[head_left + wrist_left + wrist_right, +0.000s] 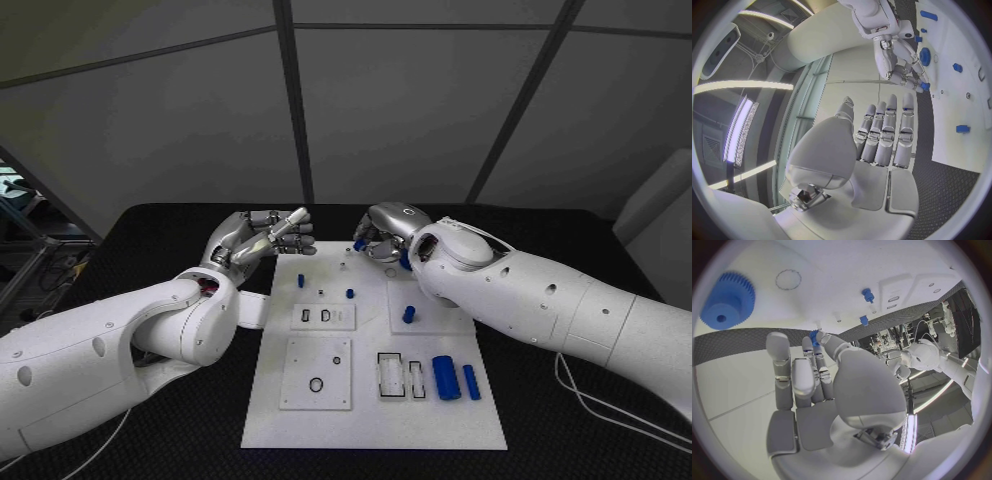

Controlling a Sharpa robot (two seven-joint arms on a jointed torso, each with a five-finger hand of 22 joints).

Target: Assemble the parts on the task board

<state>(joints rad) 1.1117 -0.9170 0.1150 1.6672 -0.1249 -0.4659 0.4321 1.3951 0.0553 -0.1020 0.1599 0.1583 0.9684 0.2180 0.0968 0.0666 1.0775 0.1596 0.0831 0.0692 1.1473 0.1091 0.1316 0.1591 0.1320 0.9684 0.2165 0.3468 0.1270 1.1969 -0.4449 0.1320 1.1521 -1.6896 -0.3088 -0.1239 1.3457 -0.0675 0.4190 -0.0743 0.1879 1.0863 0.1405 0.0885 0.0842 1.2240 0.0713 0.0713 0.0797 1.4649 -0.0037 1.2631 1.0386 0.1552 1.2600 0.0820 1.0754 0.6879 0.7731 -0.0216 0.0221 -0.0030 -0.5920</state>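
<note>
Parts lie across the white board (372, 425) mid-table: two blue cylinders (446, 377) side by side near its right edge, one short cylinder (408, 314) above them, and three small pegs (325, 282) standing towards the far end. A blue gear (728, 301) sits on the board near the right hand (387, 235), which pinches a small blue piece (813, 335) at its fingertips over the far edge. The left hand (267, 238) hovers beside the board's far left corner, fingers straight and together, holding nothing.

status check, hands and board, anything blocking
Left hand open, flat, beside task board. Right hand pinching small blue part over board's far end. Nothing in the way.
</note>
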